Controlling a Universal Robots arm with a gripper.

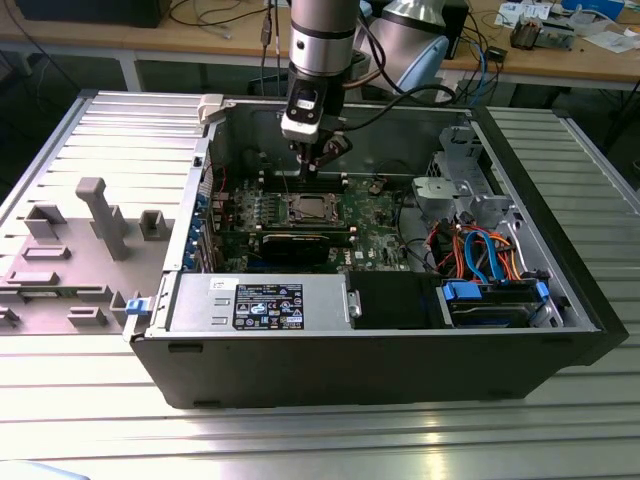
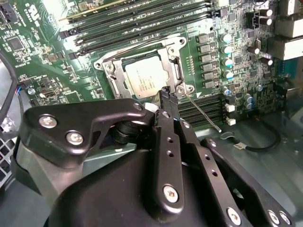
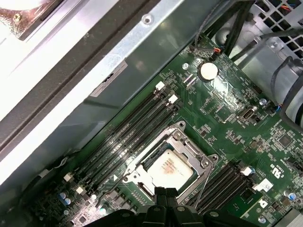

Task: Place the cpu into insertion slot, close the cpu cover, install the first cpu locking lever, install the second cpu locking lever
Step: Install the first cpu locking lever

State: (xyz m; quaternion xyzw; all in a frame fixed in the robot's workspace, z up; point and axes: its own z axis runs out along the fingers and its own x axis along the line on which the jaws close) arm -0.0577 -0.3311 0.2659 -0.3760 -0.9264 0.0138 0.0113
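Observation:
The cpu (image 2: 144,79) (image 3: 170,168) lies in its socket on the green motherboard (image 1: 375,215), grey-silver face up. The cpu cover (image 2: 166,53) (image 3: 188,142), a silvery frame with an open window, lies flat around it. A thin wire locking lever (image 2: 204,115) sticks out slantwise from the socket's corner, away from the frame. My gripper (image 2: 169,96) (image 3: 165,193) (image 1: 311,165) is shut with nothing in it. Its tips hover just over the socket's edge, close to that lever's base. In the exterior view the socket (image 1: 308,208) sits right below the gripper.
The board lies inside an open black computer case (image 1: 400,370). Memory slots (image 3: 128,132) run beside the socket. A power supply (image 1: 260,303) sits along the front, with a drive cage and coloured cables (image 1: 480,255) at the exterior view's right. Grey fixtures (image 1: 100,215) stand outside at the left.

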